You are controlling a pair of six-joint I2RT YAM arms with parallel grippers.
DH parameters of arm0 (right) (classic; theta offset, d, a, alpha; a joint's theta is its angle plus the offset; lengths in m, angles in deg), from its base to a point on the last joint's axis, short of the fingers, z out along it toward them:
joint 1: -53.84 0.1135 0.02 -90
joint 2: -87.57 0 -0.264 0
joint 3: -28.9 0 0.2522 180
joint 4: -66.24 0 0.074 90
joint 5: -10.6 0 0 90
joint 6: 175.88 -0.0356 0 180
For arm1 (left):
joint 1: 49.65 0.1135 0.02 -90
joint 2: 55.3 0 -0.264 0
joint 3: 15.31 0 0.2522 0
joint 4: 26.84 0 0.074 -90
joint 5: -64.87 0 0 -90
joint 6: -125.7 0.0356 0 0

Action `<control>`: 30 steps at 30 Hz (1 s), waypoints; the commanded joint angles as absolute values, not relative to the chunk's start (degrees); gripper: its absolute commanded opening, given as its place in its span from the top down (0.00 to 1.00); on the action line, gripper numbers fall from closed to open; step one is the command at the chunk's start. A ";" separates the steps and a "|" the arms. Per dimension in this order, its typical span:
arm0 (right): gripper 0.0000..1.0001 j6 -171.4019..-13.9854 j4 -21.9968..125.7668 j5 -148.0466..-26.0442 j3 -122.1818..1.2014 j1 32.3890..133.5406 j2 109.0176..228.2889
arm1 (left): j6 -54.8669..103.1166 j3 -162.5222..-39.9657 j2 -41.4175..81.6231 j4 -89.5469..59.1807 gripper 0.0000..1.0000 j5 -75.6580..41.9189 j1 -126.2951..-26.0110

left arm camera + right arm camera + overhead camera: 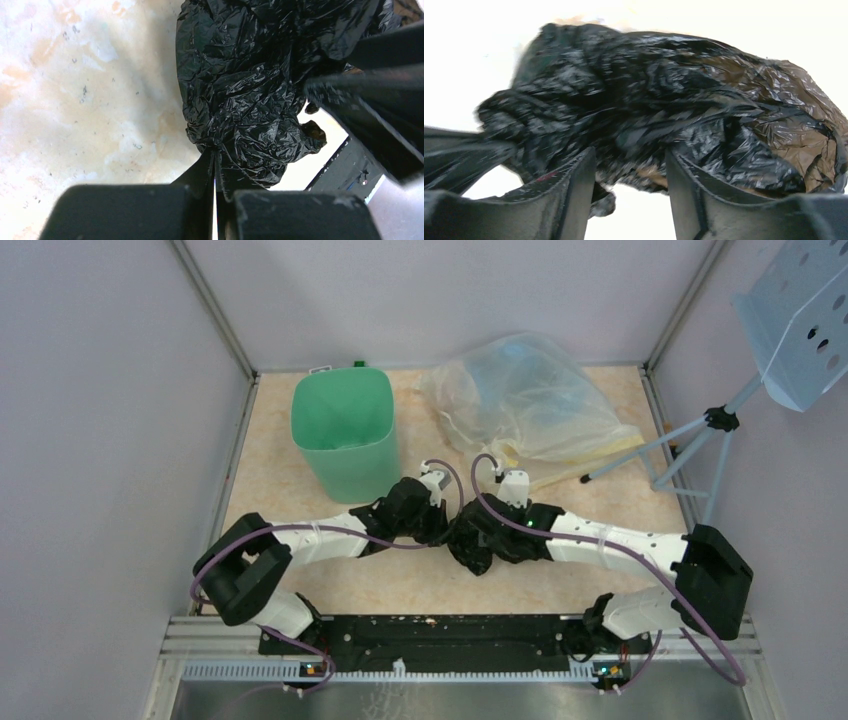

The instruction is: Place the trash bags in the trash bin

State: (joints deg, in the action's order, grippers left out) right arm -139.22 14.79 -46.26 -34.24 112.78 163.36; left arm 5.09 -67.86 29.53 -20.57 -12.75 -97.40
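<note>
Pinching a thin fold of the black trash bag (250,85), the left gripper (216,186) has its fingers pressed together on the plastic. The right gripper (631,165) straddles the same crumpled bag from the other side, its fingers apart with the bulk filling the gap; whether they squeeze it I cannot tell. The bag sits mid-table (280,490) between the two wrists. Beyond, to the left, the green trash bin (355,470) stands upright, and a clear plastic bag (530,405) lies just right of centre.
</note>
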 commanded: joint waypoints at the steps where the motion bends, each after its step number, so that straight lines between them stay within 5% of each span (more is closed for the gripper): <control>1: 0.54 -137.88 21.17 -49.27 -28.31 109.45 161.75 | 4.23 -66.47 27.16 -22.48 1.00 -12.32 -97.55; 4: 0.90 -137.93 17.45 -48.16 -27.39 108.42 158.30 | 4.47 -65.95 26.13 -20.73 1.00 -13.18 -97.57; 6: 1.00 -137.36 14.36 -46.84 -27.40 108.29 154.03 | 4.86 -65.96 24.99 -18.03 1.00 -15.57 -97.55; 15: 1.00 -130.30 4.48 -53.37 -29.48 102.31 131.30 | 8.83 -67.49 18.19 -2.99 1.00 -25.50 -96.71; 25: 1.00 -120.63 9.00 -69.61 -31.78 102.18 132.98 | 7.05 -65.83 4.79 9.33 1.00 -35.07 -95.52; 30: 1.00 -130.49 1.65 -55.45 -33.26 102.18 131.91 | 5.15 -65.92 2.23 10.62 1.00 -35.03 -89.73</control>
